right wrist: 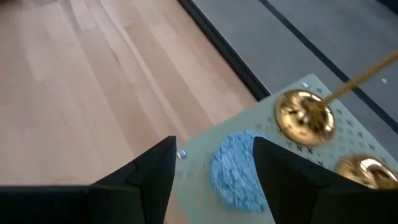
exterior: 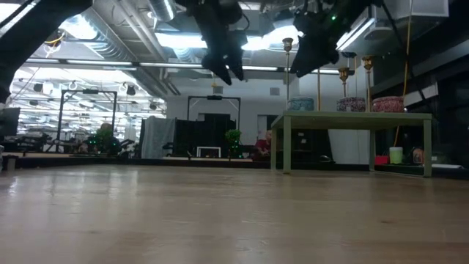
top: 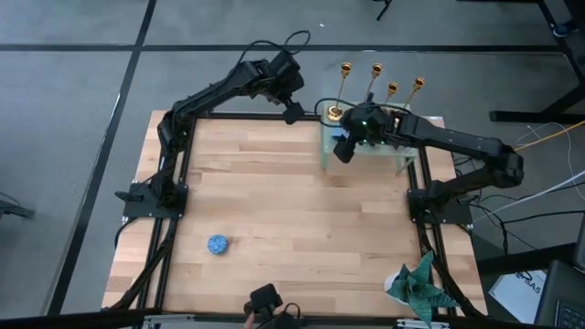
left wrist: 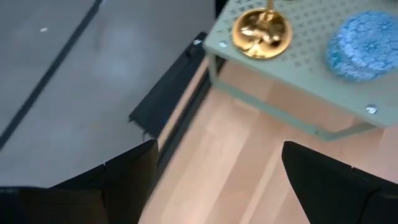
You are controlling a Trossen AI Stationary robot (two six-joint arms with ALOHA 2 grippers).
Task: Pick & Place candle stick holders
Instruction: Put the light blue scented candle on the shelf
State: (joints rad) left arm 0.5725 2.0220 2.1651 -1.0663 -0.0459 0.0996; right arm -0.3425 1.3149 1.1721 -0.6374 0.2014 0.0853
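Observation:
Several gold candle stick holders stand upright on their round bases on a small pale-green stand at the table's far right. One base sits near the stand's corner. My left gripper hovers open at the table's far edge, left of the stand, with nothing between its fingers. My right gripper hangs open above the stand's left part. In its wrist view a blue round box lies below the gap between its fingers, beside two gold bases. The low view shows both grippers well above the stand top.
A blue round box shares the perforated stand top with the holders; the low view shows more round boxes there. A small blue ball lies on the wooden table near left. A green cloth lies at the near right corner.

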